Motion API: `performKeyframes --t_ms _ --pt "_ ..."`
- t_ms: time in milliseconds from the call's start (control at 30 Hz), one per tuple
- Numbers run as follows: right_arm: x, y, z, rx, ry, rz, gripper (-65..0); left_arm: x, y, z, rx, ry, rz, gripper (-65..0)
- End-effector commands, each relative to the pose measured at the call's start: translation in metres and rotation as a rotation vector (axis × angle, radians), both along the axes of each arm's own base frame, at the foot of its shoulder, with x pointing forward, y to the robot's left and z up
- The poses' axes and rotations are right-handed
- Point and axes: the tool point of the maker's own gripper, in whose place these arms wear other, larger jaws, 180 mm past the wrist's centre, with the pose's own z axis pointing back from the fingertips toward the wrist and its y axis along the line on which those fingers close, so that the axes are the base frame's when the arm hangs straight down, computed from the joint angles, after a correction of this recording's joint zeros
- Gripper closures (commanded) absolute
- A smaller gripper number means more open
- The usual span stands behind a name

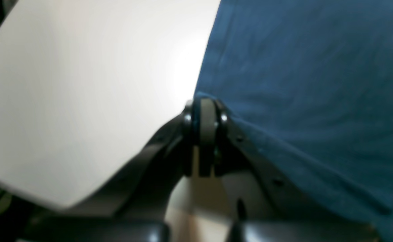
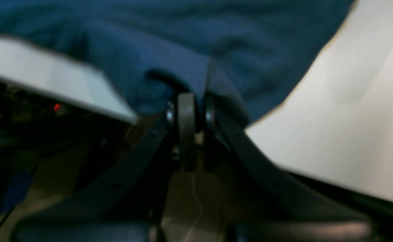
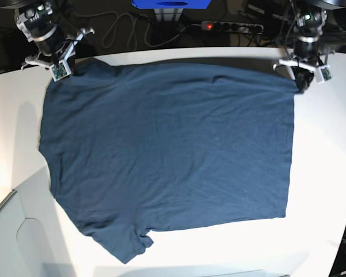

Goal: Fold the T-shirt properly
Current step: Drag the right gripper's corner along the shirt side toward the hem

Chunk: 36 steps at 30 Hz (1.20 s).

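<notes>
The dark navy T-shirt [image 3: 167,150] lies spread flat on the white table [image 3: 326,231], one short sleeve at the front left. In the base view my left gripper [image 3: 303,85] is at the shirt's far right corner. The left wrist view shows that gripper [image 1: 203,105] shut, with the edge of the T-shirt [image 1: 300,84] pinched at its tips. My right gripper [image 3: 66,72] is at the far left corner. Seen from the right wrist, it [image 2: 189,98] is shut, and a fold of the T-shirt [image 2: 216,37] bunches between its tips.
Behind the table's far edge lie a power strip [image 3: 230,26] with a red light, loose cables [image 3: 121,32] and a blue object [image 3: 173,4]. A white panel [image 3: 6,231] adjoins the table at the front left.
</notes>
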Motion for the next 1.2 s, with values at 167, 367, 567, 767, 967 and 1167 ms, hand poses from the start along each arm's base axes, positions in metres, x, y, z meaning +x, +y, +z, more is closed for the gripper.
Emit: performKeyframes --t_ms 167,367,567,767,967,1167 --pt "0.048 0.002 0.028 -0.003 -0.153 0.037 -0.2 0.028 0.004 0.015 0.01 -0.091 0.007 0.0" --pt "0.097 -0.009 0.04 -0.023 -0.216 -0.003 -0.2 0.054 0.013 0.011 -0.01 -0.134 0.036 0.0" --pt "0.137 -0.01 0.035 -0.024 -0.218 0.016 -0.2 0.084 0.009 0.003 -0.03 -0.143 -0.004 0.0" --pt "0.171 -0.008 0.031 -0.026 -0.223 0.053 -0.2 0.093 0.004 -0.002 -0.044 -0.141 -0.017 0.0" --pt "0.202 -0.008 0.032 -0.014 -0.233 0.052 -0.2 0.098 0.004 -0.001 -0.046 -0.151 -0.015 0.0" --pt "0.225 -0.004 0.026 0.0 -0.213 0.063 -0.2 0.108 0.004 0.008 -0.045 -0.182 -0.015 0.0"
